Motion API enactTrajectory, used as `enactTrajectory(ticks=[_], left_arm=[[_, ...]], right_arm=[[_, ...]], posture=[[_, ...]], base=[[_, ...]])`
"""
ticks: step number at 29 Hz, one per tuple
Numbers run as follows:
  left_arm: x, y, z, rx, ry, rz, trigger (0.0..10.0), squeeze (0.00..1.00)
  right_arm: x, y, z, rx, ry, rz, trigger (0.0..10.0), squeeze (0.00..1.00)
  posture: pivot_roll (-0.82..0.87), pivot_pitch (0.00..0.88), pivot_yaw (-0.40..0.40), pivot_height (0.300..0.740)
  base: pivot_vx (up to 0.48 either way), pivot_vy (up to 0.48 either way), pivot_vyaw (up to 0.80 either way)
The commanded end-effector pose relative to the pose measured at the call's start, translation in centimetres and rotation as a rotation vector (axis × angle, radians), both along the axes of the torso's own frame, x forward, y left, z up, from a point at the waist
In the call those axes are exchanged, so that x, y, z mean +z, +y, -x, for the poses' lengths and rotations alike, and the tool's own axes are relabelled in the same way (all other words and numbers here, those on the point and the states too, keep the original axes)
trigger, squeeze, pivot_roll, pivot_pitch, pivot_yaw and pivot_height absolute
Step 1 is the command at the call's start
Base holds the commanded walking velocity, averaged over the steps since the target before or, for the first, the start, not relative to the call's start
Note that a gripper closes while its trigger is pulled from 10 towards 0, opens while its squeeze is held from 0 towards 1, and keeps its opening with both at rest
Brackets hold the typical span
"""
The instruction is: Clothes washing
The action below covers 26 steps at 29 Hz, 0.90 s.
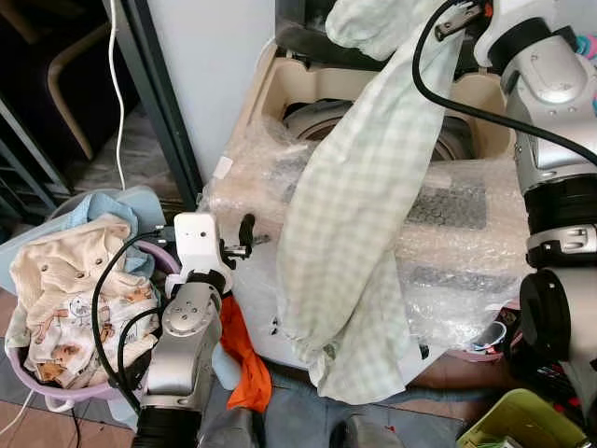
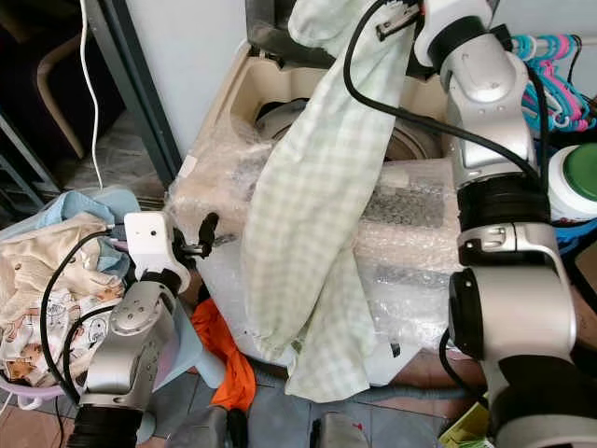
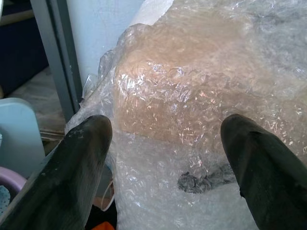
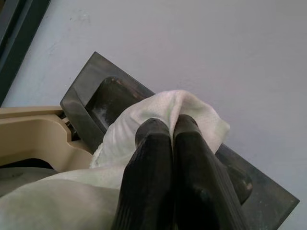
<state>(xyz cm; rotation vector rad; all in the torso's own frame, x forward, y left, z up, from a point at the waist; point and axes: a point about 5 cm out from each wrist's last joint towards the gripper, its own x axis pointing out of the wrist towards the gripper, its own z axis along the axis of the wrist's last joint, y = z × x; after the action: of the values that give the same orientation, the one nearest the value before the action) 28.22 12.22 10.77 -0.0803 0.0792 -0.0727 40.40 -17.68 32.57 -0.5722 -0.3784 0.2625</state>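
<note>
The washing machine, a beige top-loader, stands against the pale wall with its lid raised at the back and its front half swathed in bubble wrap. Its drum opening lies open towards the back edge of the machine's top.

A pale green checked garment hangs over the machine with its long axis running from high at the back right down to low at the front. Its upper end is bunched up above the lid, and its lower end dangles past the machine's front edge, well above the floor.

The right arm reaches up and forward, bent at the elbow, with its wrist high above the back of the machine. The right pincer is clenched on the top fold of the garment, fingers pressed together just in front of the dark lid.

The left arm is held low at the machine's front left corner, forearm upright. The left pincer is released, fingers spread wide and pointing at the bubble wrap, touching nothing.

A lilac laundry basket heaped with cream clothes sits on the floor left of the machine. An orange cloth lies at the machine's foot.
</note>
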Motion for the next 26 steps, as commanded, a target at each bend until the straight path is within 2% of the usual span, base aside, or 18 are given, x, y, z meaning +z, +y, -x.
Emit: enactTrajectory(ticks=[1, 2, 4, 5, 7, 10, 12, 14, 15, 16, 17, 19, 21, 22, 24, 26], left_arm=[[-0.2, -0.2, -0.1, -0.011, 0.016, -0.003, 10.0, 0.0], [-0.2, -0.2, -0.1, -0.015, 0.013, -0.005, 10.0, 0.0], [-0.2, -0.2, -0.1, -0.013, 0.013, -0.005, 10.0, 0.0], [-0.2, -0.2, -0.1, -0.01, 0.014, -0.003, 10.0, 0.0], [-0.3, -0.3, -0.1, 0.003, 0.015, 0.0, 10.0, 0.0], [-0.4, -0.3, 0.1, 0.022, 0.019, 0.003, 10.0, 0.0], [-0.4, -0.2, 0.1, 0.03, 0.022, 0.006, 10.0, 0.0], [-0.4, -0.2, 0.1, 0.03, 0.022, 0.007, 10.0, 0.0], [-0.4, -0.3, 0.1, 0.024, 0.023, 0.007, 10.0, 0.0], [-0.4, -0.3, 0.1, 0.024, 0.023, 0.007, 10.0, 0.0], [-0.4, -0.4, 0.1, 0.016, 0.025, 0.005, 10.0, 0.0], [-0.4, -0.4, 0.1, 0.016, 0.025, 0.005, 10.0, 0.0], [-0.5, -0.6, 0.1, 0.0, 0.029, 0.003, 10.0, 0.0], [-0.5, -0.6, 0.1, 0.0, 0.029, 0.003, 10.0, 0.0], [-0.5, -0.7, 0.1, -0.007, 0.034, 0.0, 10.0, 0.0], [-0.6, -0.7, 0.1, -0.01, 0.037, -0.001, 10.0, 0.0]], right_arm=[[6.2, 0.4, 0.2, -0.016, -0.146, -0.022, 10.0, 0.0], [8.9, -0.8, 0.4, -0.096, -0.19, -0.143, 10.0, 0.0], [10.9, -1.9, 0.8, -0.18, -0.252, -0.201, 10.0, 0.0], [11.9, -2.4, 1.2, -0.217, -0.297, -0.206, 10.0, 0.0], [12.9, -2.5, 1.6, -0.242, -0.363, -0.145, 10.0, 0.0], [10.3, -1.4, 0.6, -0.199, -0.284, -0.048, 10.0, 0.0], [6.5, -0.6, -0.5, -0.166, -0.184, 0.05, 10.0, 0.0], [3.2, -0.1, -1.2, -0.141, -0.076, 0.098, 10.0, 0.0], [0.6, 0.1, -1.6, -0.118, 0.028, 0.131, 10.0, 0.0], [0.6, 0.1, -1.6, -0.118, 0.028, 0.131, 10.0, 0.0], [-2.1, 0.3, -1.9, -0.092, 0.144, 0.166, 10.0, 0.0], [-2.1, 0.3, -1.9, -0.092, 0.144, 0.166, 10.0, 0.0], [-7.7, 0.1, -1.5, -0.025, 0.357, 0.261, 10.0, 0.0], [-7.7, 0.1, -1.5, -0.025, 0.357, 0.261, 10.0, 0.0], [-9.8, -0.5, -0.9, 0.024, 0.447, 0.269, 10.0, 0.0], [-10.0, -0.8, -0.8, 0.036, 0.461, 0.257, 10.0, 0.02]], posture=[[-0.03, 0.065, -0.009, 0.74], [-0.03, 0.063, -0.014, 0.74], [-0.03, 0.061, -0.024, 0.74], [-0.02, 0.059, -0.028, 0.74], [-0.02, 0.057, -0.037, 0.74], [-0.01, 0.057, -0.046, 0.74], [-0.01, 0.06, -0.047, 0.74], [-0.01, 0.063, -0.044, 0.74], [-0.01, 0.065, -0.041, 0.74], [-0.01, 0.065, -0.041, 0.74], [-0.01, 0.068, -0.036, 0.74], [-0.01, 0.068, -0.036, 0.74], [-0.02, 0.077, -0.028, 0.74], [-0.02, 0.077, -0.028, 0.74], [-0.03, 0.082, -0.027, 0.74], [-0.03, 0.084, -0.027, 0.74]], base=[[0.0, 0.0, 0.0], [0.0, 0.0, 0.0], [0.0, 0.0, 0.0], [0.0, 0.0, 0.0], [0.0, 0.0, 0.0], [0.0, 0.0, 0.0], [0.0, 0.0, 0.0], [0.0, 0.0, 0.0], [0.0, 0.0, 0.0], [0.0, 0.0, 0.0], [0.0, 0.0, 0.0], [0.0, 0.0, 0.0], [0.0, 0.0, 0.0], [0.0, 0.0, 0.0], [0.0, 0.0, 0.0], [0.0, 0.0, 0.0]])
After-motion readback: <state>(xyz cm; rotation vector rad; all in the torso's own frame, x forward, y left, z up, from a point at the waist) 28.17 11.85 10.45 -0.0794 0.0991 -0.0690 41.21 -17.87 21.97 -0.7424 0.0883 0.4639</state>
